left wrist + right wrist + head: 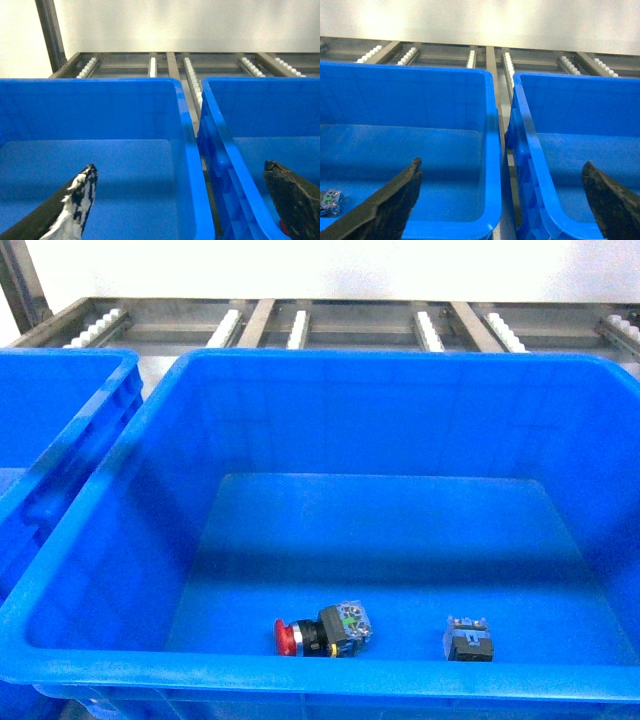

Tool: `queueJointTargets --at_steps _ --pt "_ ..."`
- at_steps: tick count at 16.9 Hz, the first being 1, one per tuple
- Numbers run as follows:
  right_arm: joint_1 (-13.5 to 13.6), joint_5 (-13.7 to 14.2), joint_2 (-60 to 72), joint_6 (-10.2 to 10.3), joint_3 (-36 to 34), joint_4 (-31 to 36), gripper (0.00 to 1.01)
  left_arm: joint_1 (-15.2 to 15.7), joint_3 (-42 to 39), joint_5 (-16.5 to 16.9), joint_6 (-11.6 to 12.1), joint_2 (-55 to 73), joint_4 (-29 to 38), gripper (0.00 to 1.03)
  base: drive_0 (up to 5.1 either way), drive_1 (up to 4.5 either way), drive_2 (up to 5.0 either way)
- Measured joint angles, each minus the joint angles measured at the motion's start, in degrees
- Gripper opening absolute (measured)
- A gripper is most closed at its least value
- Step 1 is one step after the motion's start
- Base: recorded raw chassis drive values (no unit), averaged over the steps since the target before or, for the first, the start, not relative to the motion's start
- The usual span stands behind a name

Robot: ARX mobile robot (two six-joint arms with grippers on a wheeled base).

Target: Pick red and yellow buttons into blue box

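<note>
The blue box (330, 365) fills the head view. On its floor near the front wall lies the red button (287, 637) on its side, with its black-and-clear body to the right. Further right sits a second black-and-clear switch body (468, 638); its cap is hidden, so no yellow shows. Neither gripper appears in the head view. My left gripper (180, 170) is open above the gap between two crates. My right gripper (502, 165) is open too, holding nothing. A clear switch body (330, 200) shows at the lower left of the right wrist view.
A second blue crate (60, 410) stands close on the left of the box. Another blue crate (580, 125) stands on its right. Metal roller rails (300, 325) run behind the crates, below a white wall.
</note>
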Motion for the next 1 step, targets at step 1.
queueJointTargets --at_steps 1 --pt "0.0 -0.02 0.0 0.02 0.0 0.0 0.99 0.0 0.0 0.0 0.02 0.0 0.0 0.98 0.0 0.0 0.0"
